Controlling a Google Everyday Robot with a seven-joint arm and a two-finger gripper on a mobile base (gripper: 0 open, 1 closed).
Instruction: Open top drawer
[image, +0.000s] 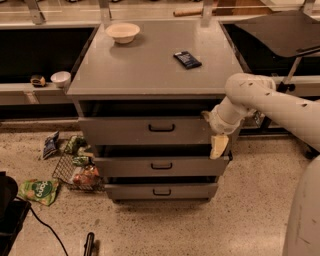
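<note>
Your gripper (218, 146) hangs against the right end of the top drawer (125, 131), its pale tip pointing down, and it is mostly open, though you cannot tell whether it is closing. That drawer sits just under the grey table (150, 65), its black handle (161, 128) well left of the gripper. A bowl (123, 32) and a dark packet (187, 59) lie on the table.

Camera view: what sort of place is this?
Probably a lab or office kitchen mock-up: a grey three-drawer cabinet on speckled floor, snack packets strewn beside a wire basket, counters behind. The gripper hangs at the top drawer's right end.
</note>
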